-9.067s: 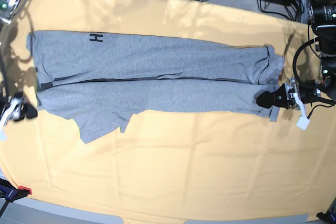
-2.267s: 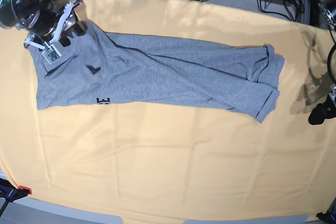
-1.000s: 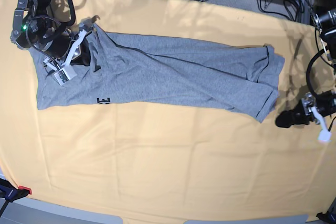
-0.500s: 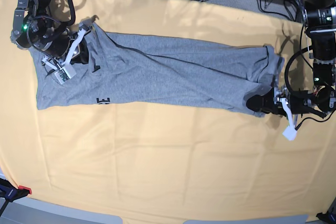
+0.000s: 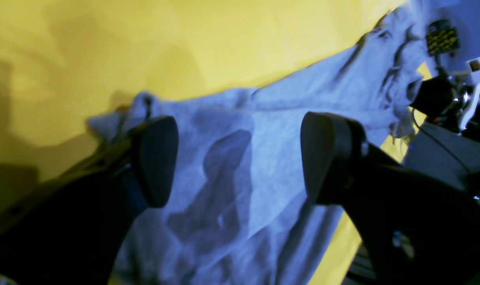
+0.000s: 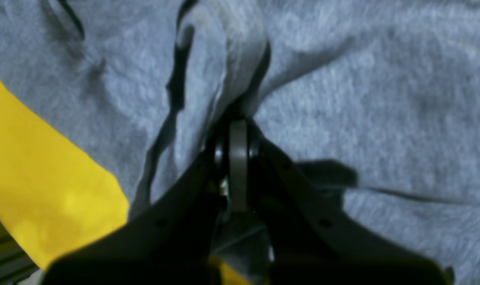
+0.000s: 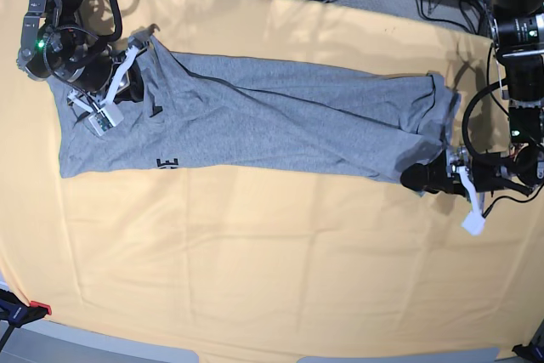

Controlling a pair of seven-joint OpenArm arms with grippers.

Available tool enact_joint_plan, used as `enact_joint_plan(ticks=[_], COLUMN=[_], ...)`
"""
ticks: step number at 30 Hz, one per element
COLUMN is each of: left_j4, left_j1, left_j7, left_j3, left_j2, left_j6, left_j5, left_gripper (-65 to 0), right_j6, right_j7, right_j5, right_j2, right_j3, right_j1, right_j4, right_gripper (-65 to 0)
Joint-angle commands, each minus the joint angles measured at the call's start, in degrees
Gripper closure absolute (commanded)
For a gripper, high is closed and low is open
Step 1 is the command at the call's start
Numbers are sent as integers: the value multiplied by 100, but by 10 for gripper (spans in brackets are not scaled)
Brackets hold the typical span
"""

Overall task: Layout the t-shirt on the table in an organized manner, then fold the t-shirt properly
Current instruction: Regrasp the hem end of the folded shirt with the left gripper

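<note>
Shirt (image 7: 272, 121) on counter (image 7: 255, 261): my right jaws, upper left, pinch a fold; my left jaws gape over the lower-right corner. I should close squarely.

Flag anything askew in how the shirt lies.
The t-shirt lies in a long strip slanted across the table, wrinkled, its left corner bunched up in the right gripper, not squared flat.

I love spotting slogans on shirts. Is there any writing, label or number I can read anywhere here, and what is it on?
Black block letters on the t-shirt, near its front edge: only a fragment shows, perhaps an "E"; the rest is folded under.
Small white tags on the arms: too small to read.
Nothing else readable.
</note>
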Motion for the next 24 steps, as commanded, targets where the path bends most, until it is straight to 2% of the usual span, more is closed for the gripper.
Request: enact_joint_plan(ticks=[1,5,7,13,24], left_j4=[81,81,81,81,81], left_j1=[-192,-190,-170,55,111], left_j7=[-122,-205,-210,-498,-503], left_j3=[-214,-870,-984,-914,-286], left_j2=[-162,-225,-240,-188,-175], left_j6=[-28,-28,-28,-28,-28], left_j5=[-103,151,334,529,424], left_gripper=[-492,-492,-492,-492,-492], right_j6=[30,30,30,30,30], right_j7=[59,42,42,44,42], right_j5=[81,103,109,155,254], right_j2=[79,79,79,79,79], right_j3=[24,24,24,24,24], right_j1=[44,46,46,48,46], right_j4=[92,92,92,92,92], right_gripper=[0,0,0,0,0])
